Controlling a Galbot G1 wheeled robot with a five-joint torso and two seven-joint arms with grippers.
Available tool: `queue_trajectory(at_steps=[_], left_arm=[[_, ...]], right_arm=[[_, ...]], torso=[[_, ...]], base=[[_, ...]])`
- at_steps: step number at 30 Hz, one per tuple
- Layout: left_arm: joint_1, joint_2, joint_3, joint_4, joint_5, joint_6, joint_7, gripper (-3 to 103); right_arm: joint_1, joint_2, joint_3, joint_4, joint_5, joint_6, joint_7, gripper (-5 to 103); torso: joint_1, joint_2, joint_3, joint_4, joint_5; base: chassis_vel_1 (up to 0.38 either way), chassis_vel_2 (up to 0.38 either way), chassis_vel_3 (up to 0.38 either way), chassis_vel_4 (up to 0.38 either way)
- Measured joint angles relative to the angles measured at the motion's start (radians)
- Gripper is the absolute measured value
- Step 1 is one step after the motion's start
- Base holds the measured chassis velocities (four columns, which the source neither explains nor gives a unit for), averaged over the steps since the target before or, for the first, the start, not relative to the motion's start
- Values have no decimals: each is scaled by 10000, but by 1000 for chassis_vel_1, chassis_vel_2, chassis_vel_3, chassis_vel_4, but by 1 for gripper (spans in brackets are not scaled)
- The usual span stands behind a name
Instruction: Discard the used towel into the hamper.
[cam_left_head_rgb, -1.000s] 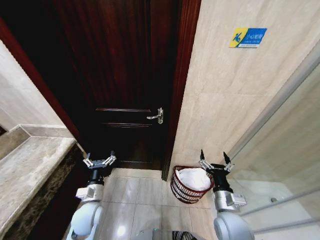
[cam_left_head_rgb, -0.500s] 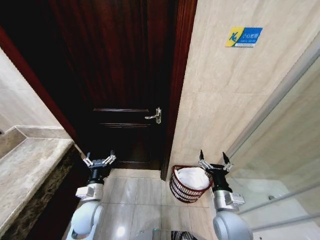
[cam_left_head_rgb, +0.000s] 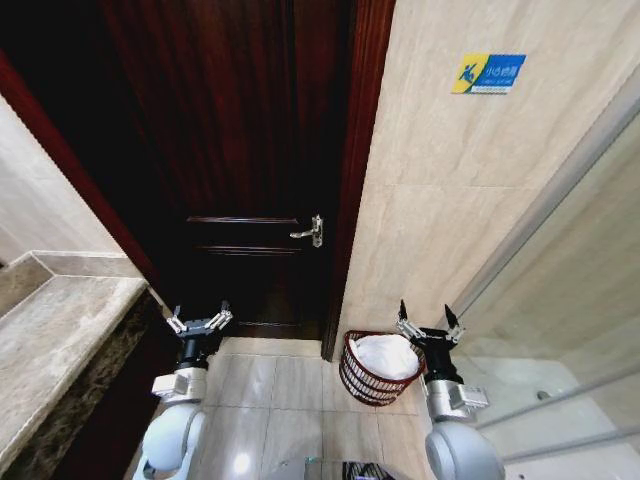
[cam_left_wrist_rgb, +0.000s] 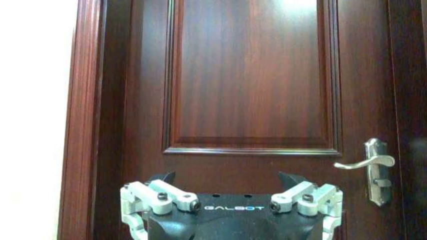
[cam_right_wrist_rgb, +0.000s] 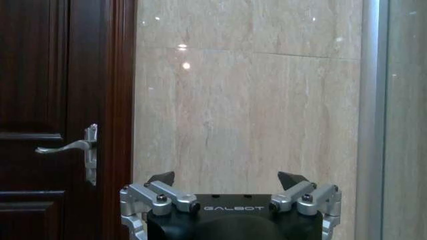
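The hamper (cam_left_head_rgb: 352, 378), a dark reddish-brown wicker basket, stands on the floor against the beige wall, just right of the door frame. A white towel (cam_left_head_rgb: 384, 356) lies inside it, filling the top. My right gripper (cam_left_head_rgb: 427, 321) is open, held upright beside the hamper's right rim, with nothing between its fingers. My left gripper (cam_left_head_rgb: 199, 319) is also open and bare, raised in front of the dark door at the left. In the wrist views each gripper (cam_left_wrist_rgb: 227, 179) (cam_right_wrist_rgb: 227, 178) faces straight ahead, fingers spread.
A dark wooden door (cam_left_head_rgb: 240, 160) with a silver lever handle (cam_left_head_rgb: 309, 232) fills the middle. A marble counter (cam_left_head_rgb: 50, 340) runs along the left. A glass shower panel (cam_left_head_rgb: 560, 320) stands at the right. A blue and yellow sign (cam_left_head_rgb: 487, 74) hangs on the wall.
The whole view has shifted slightly left since a second ago, so the camera has turned a little. Both grippers keep the same open pose and the towel stays in the hamper.
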Motion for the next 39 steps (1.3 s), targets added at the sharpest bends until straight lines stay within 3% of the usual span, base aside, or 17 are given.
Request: queue_trajectory(at_steps=[39], left_arm=[[-37, -2, -37, 7, -11, -27, 38, 100]], right_arm=[[-167, -10, -18, 92, -20, -6, -26, 100]], torso=[[-11, -22, -12, 0, 1]], base=[[0, 0, 0, 0]])
